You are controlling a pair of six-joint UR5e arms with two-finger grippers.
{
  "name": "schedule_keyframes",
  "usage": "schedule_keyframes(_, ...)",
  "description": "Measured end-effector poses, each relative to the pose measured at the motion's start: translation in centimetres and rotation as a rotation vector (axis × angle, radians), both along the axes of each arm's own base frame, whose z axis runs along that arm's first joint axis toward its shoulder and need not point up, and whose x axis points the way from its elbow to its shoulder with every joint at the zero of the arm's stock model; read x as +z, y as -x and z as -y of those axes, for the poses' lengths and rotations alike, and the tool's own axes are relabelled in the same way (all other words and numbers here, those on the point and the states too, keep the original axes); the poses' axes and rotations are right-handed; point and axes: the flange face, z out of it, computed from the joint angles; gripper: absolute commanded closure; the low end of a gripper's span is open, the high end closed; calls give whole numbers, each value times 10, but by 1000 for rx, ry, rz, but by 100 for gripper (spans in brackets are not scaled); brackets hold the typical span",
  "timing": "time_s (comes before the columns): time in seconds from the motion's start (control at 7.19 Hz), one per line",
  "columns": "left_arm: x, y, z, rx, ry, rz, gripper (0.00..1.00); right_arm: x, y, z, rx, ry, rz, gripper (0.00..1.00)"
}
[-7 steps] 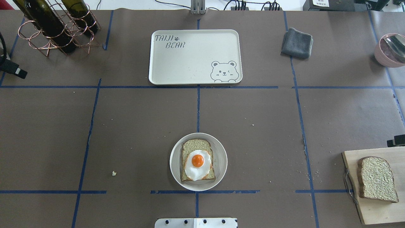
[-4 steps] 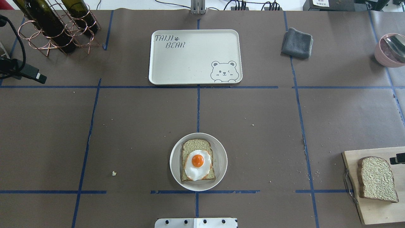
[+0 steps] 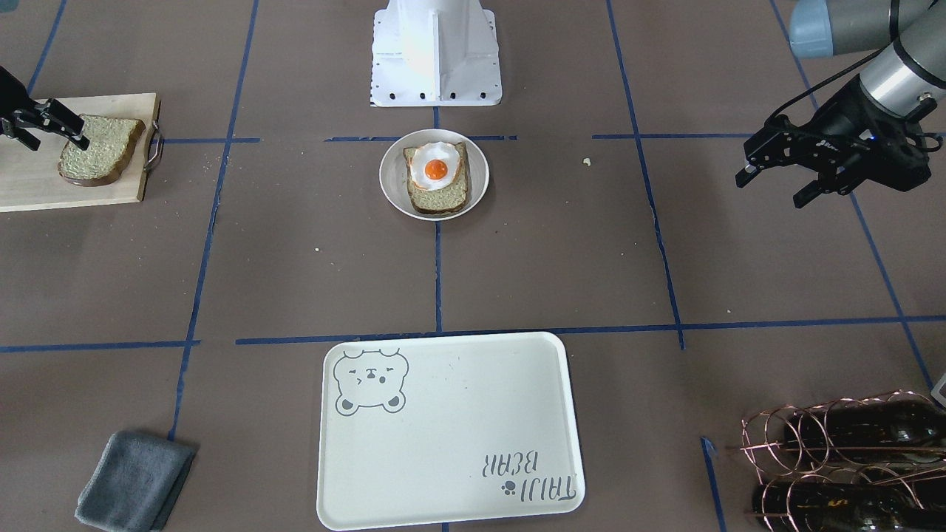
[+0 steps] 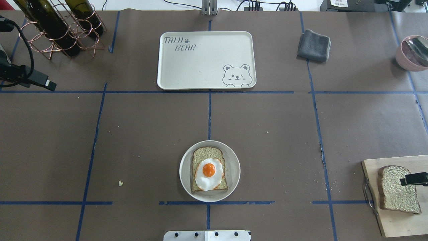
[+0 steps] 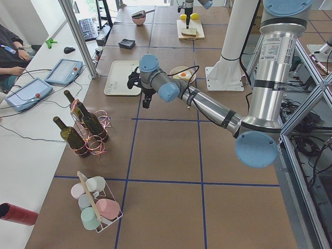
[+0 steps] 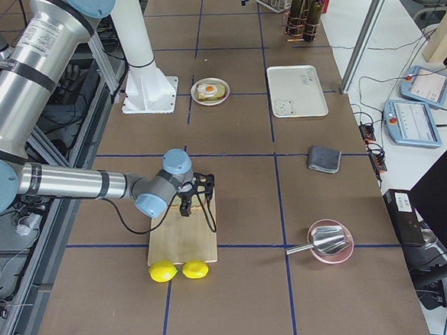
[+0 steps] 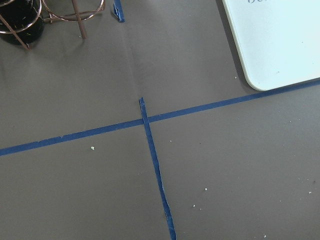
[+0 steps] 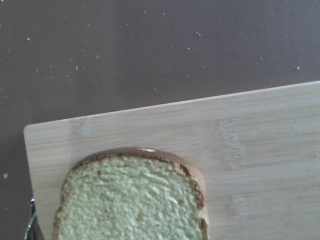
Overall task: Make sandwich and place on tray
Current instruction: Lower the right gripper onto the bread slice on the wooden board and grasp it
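Your right gripper (image 3: pixel 55 138), jaws spread, hangs over the loose bread slice (image 4: pixel 396 190) at the overhead view's lower right, its long axis running up-frame; the egg-topped slice (image 4: pixel 207 152) sits on the plate (image 4: pixel 183 170) at bottom centre, well to its left.

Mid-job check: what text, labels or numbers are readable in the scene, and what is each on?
"TAIJI BEAR": grey lettering on the tray, beside a paw print.
White label at the overhead view's top right: too small to read.
Nothing else readable.
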Motion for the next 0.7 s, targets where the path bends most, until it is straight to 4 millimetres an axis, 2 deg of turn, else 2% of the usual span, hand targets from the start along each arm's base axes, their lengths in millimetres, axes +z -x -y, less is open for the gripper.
schedule_keyframes(0.14, 0, 0, 0, 0, 0, 0, 0, 2, 4, -3, -16, 3, -3, 31)
schedule_keyframes(0.42, -2, 0, -1, 0, -3, -2, 0, 11, 7, -8, -36, 17, -16, 38)
schedule_keyframes(0.56, -3, 0, -1, 0, -5, -3, 0, 14, 7, -10, -40, 22, -18, 49)
schedule_keyframes(0.7, -3, 1, -2, -1, -6, -3, 0, 15, 6, -11, -42, 26, -20, 77)
